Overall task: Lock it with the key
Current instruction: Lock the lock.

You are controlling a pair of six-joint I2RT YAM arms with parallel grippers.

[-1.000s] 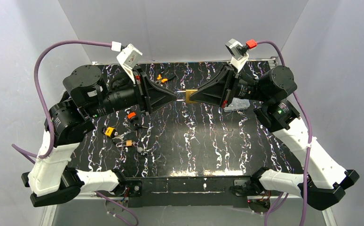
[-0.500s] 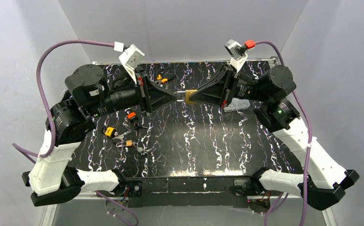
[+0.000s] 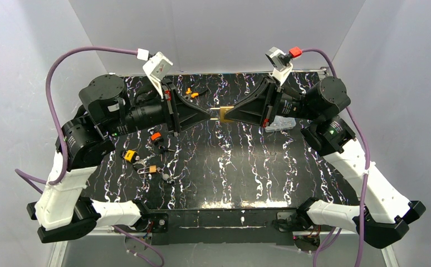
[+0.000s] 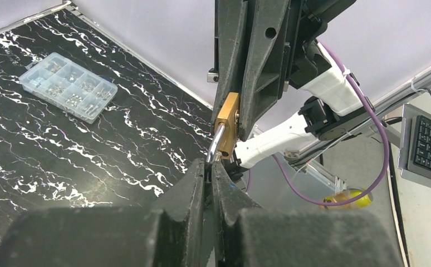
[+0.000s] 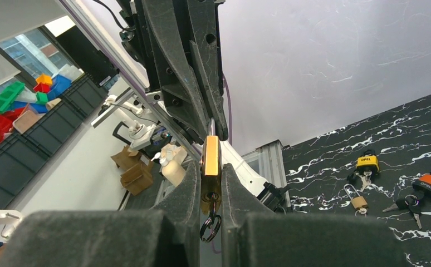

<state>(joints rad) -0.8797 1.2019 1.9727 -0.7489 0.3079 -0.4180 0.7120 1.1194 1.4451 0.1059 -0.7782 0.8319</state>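
- The two arms meet in mid-air over the black marbled table (image 3: 246, 167), with one brass padlock (image 4: 228, 119) held between them, well clear of the surface.
- The right gripper (image 5: 210, 167) is clamped on the padlock's body, one finger on each flat face.
- The left gripper (image 4: 209, 165) has its fingers pressed together, pinching the end of the silver shackle (image 4: 218, 142).
- A key ring (image 5: 210, 228) hangs under the padlock's body, so a key is probably in the keyhole, but the key itself is hidden.
- Progress, as a judgement: lifting, gripping and fitting the key look done. The shackle seems to stand out of the body, so pushing it home and turning the key are left.
- Whether the shackle is seated cannot be told for sure.
- Count, arms: two, each with one gripper.
- Count, clear compartment box (image 4: 68, 86): one, lying on the table on the right arm's side.
- Count, padlocks: four. One is held, and three lie on the left arm's side of the table: a yellow padlock (image 5: 367, 162), an orange padlock (image 5: 429, 183) and a small brass padlock (image 5: 360, 202).
- Count, loose keys (image 5: 408, 208): a few lie beside the orange padlock, too small to number.
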